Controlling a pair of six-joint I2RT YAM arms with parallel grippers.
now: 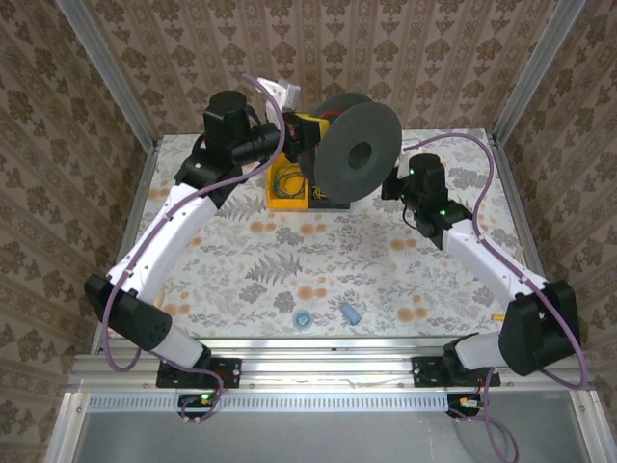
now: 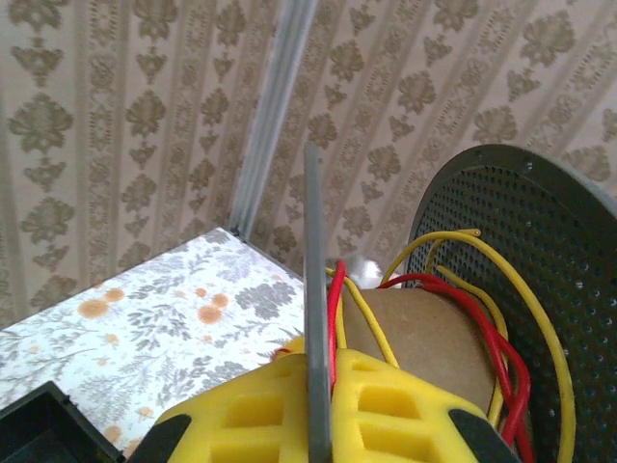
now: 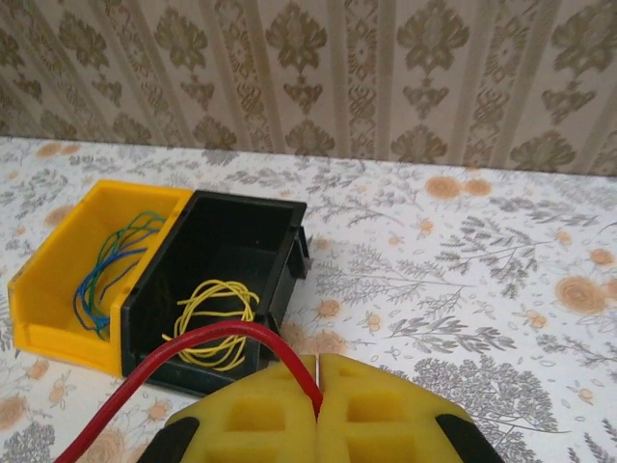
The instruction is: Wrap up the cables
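Observation:
The dark grey round spool point(image 1: 357, 149) is held up in the air over the back of the table. My left gripper point(image 2: 323, 362) is shut on the rim of its near flange point(image 2: 312, 251), with a strand of the red cable point(image 2: 335, 299) pinched beside it. Red and yellow wires loop around the brown core point(image 2: 424, 333), in front of the perforated far flange point(image 2: 549, 260). My right gripper point(image 3: 316, 371) is shut on the red cable point(image 3: 193, 338), which arches out to the lower left above the table. In the top view the left gripper point(image 1: 307, 135) is at the spool's left and the right gripper point(image 1: 395, 183) at its right.
A yellow bin point(image 3: 48, 289) holds thin green and blue wires, and the black bin point(image 3: 289, 231) next to it holds a yellow wire coil point(image 3: 220, 323). Both stand under the spool point(image 1: 287, 185). Two small blue items point(image 1: 350, 313) lie near the front edge. Patterned walls enclose the table.

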